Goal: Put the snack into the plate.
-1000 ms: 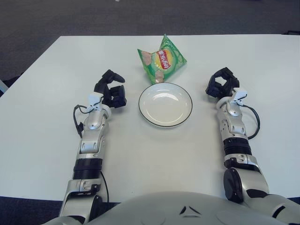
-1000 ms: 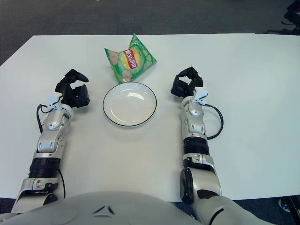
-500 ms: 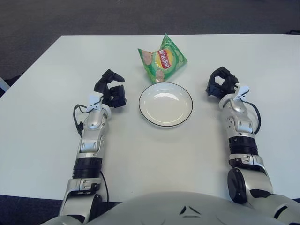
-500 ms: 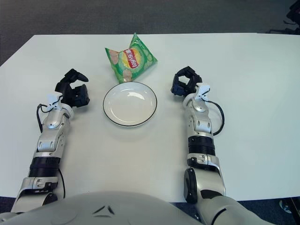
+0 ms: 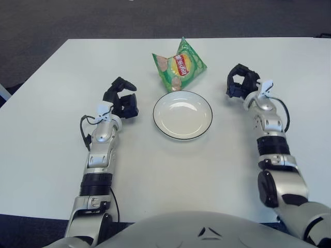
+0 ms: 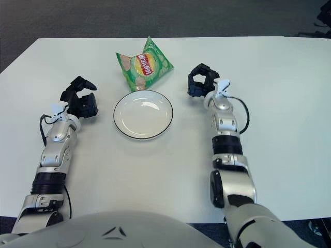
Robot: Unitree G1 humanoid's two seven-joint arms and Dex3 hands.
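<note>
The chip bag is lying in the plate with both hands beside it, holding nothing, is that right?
Not quite. The left eye view shows the chip bag on the table just behind the plate, which holds nothing. The left hand and right hand do hold nothing.

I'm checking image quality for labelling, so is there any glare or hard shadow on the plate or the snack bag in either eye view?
Left eye view: the plate carries a soft bright highlight near its upper middle, no hard shadow. Right eye view: the same highlight shows above and slightly right of centre; the snack bag has mild sheen, print readable. The table is evenly lit.
</note>
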